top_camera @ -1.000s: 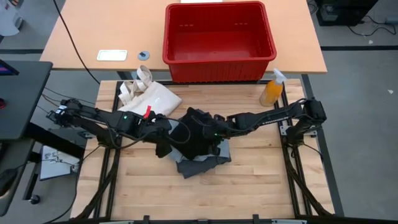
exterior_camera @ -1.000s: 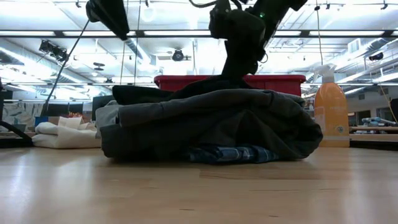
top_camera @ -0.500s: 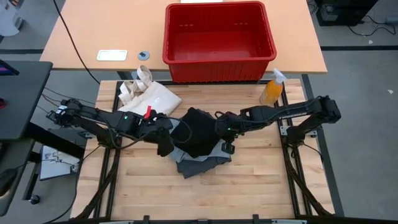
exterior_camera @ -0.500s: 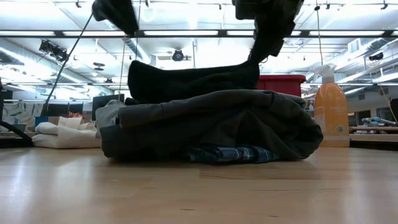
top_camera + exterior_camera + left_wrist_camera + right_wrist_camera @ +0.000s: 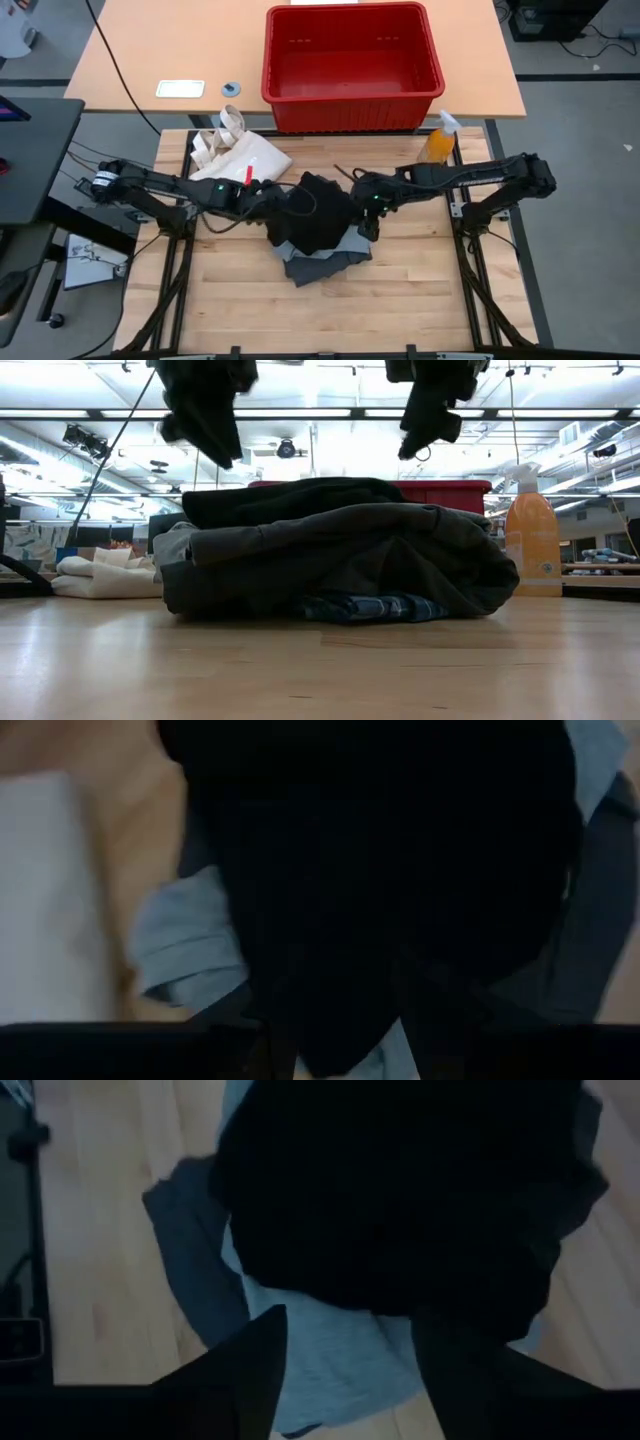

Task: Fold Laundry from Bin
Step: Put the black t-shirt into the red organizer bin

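Both hands hover above the laundry stack: right hand point(image 5: 366, 222) spread open and empty over the black piece point(image 5: 318, 212) topping the pile mid-surface, left hand point(image 5: 276, 200), grip unclear, at its other edge, likely squaring it.

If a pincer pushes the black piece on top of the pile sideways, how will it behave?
The black piece will probably bunch and slide, not move whole: it lies draped and limp. It looks light. The pile underneath is soft and uneven, so the lower layers may shift too.
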Motion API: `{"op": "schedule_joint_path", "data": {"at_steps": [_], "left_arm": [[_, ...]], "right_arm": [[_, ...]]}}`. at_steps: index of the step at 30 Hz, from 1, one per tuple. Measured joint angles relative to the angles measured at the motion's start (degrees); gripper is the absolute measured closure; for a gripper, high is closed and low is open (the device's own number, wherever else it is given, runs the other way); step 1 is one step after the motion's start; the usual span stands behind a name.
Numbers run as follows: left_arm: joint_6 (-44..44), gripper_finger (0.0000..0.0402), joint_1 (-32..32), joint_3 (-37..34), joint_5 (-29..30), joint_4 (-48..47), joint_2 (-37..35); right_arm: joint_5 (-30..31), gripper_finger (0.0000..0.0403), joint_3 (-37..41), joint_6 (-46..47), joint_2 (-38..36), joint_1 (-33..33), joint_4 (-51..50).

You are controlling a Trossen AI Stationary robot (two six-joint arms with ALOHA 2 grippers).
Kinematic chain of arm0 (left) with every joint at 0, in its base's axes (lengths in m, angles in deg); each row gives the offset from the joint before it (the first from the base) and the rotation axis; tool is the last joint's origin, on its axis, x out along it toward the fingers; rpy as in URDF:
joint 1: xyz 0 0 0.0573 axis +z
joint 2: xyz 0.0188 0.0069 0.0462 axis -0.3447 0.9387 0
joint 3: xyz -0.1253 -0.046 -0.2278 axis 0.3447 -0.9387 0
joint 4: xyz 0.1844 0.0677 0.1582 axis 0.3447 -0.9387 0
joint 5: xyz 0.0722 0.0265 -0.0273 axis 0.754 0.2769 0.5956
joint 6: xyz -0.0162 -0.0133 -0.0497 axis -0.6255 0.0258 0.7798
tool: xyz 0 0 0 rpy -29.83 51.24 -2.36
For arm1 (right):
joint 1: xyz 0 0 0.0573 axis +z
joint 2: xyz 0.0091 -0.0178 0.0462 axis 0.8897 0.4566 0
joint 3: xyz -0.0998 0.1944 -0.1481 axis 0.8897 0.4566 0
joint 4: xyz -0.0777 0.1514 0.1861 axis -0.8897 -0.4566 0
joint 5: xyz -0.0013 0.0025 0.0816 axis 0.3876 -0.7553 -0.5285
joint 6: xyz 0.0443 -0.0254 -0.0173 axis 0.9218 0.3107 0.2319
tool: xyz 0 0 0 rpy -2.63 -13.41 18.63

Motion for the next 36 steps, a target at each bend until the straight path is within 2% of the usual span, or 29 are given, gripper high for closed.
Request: {"op": "schedule_joint_path", "data": {"at_steps": [5, 10, 16, 20, 27, 29, 31, 33, 36], "left_arm": [[-1.8, 0.0249, 7.8, -5.7, -9.9, 9.3, 0.0], [-3.7, 0.0246, 14.9, -6.4, -17.5, 15.4, 0.0], [-7.3, 0.0220, 17.4, -6.4, -27.5, 25.4, 0.0], [-10.2, 0.0181, 16.0, -6.3, -27.9, 25.8, 0.0], [-6.6, 0.0114, 8.7, -6.3, -28.3, 21.1, 0.0], [-6.4, 0.0110, 5.3, -6.3, -25.4, 17.2, -0.1], [-4.5, 0.0109, 2.0, -6.5, -19.5, 14.2, 0.0], [-1.9, 0.0109, -0.5, -7.8, -15.6, 16.8, -0.1], [2.1, 0.0109, -2.1, -12.5, -14.4, 21.6, -0.1]], "right_arm": [[-1.2, 0.0150, 0.0, 1.6, -2.2, -4.2, 0.8], [-4.9, 0.0131, 0.0, 3.4, -2.2, -7.2, -0.3], [-7.4, 0.0102, 0.0, 5.0, -1.7, -12.8, 5.3], [-9.9, 0.0079, 0.0, 5.0, 1.2, -17.5, 10.5], [-23.1, 0.0031, 0.0, 1.9, 12.1, -22.7, 17.7], [-25.5, 0.0019, 0.0, 1.1, 14.4, -23.5, 18.9], [-27.4, 0.0011, 0.0, 0.2, 16.1, -24.2, 20.1], [-27.2, 0.0008, 0.0, -1.5, 17.4, -24.7, 20.1], [-29.7, 0.0007, 0.0, -2.8, 19.4, -25.4, 21.6]]}}
